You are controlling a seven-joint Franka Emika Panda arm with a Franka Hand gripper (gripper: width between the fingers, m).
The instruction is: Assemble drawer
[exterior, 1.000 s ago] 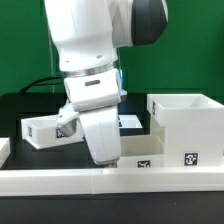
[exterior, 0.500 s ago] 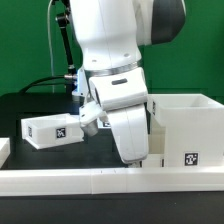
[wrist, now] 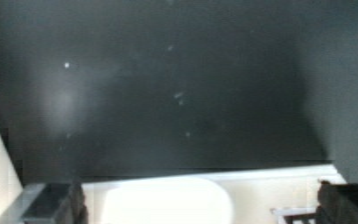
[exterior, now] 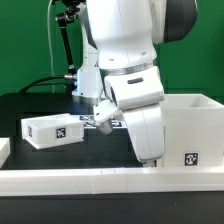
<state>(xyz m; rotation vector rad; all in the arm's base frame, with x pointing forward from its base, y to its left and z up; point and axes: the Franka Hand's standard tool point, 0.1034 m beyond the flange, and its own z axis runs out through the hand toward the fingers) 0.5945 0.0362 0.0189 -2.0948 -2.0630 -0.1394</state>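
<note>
Exterior view: gripper (exterior: 150, 153) low near the front rail (exterior: 90, 180), fingertips hidden; drawer shell (exterior: 190, 125) just beside it, small tray (exterior: 52, 131) well off its other side; wrist view: fingers (wrist: 51, 205) apart, nothing clamped; unidentified white part (wrist: 158, 198) between them, black table (wrist: 176, 90) beyond; risk: descending here could clip the shell wall or rail, both so close.

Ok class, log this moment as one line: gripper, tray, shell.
gripper: open, empty | tray: on table, exterior view's left | shell: exterior view's right, apart from tray
</note>
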